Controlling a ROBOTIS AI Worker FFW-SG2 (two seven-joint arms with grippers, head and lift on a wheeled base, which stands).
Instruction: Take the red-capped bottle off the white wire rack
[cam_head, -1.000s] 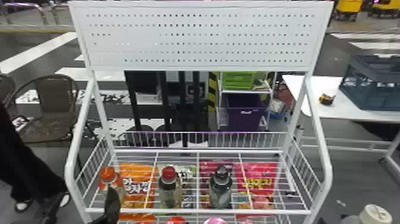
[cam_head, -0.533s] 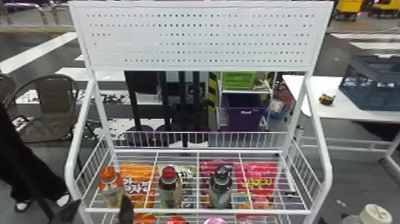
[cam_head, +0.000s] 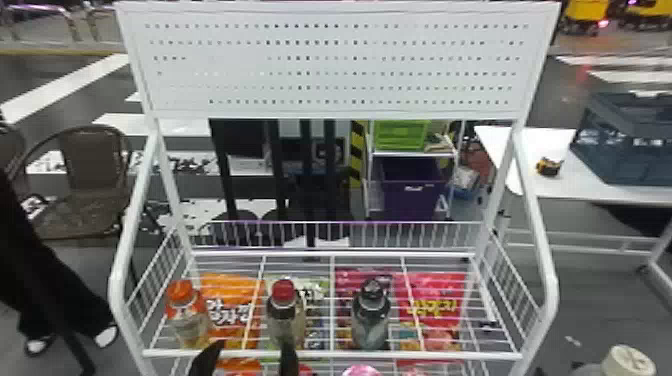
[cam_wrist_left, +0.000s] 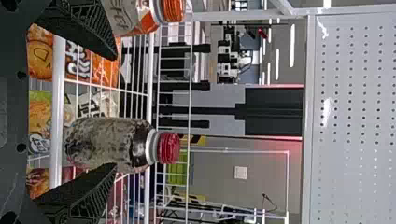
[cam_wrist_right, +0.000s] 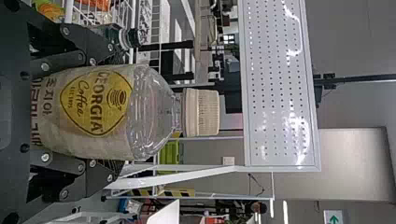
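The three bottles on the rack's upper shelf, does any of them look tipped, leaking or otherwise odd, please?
Nothing stands out: the orange-capped bottle, red-capped bottle and dark-capped bottle all stand upright, caps on.

PLACE | indoor, shop-style display area — white wire rack (cam_head: 330, 354), snack bags (cam_head: 237, 292) | crosswalk-striped floor (cam_head: 62, 90), green-arrow sign (cam_wrist_right: 334, 218)

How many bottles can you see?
4. Left to right on the white wire rack: orange-capped plastic bottle, red-capped bottle, black-capped bottle. Cream-capped plastic bottle: in the right gripper. Others may be hidden lower down.
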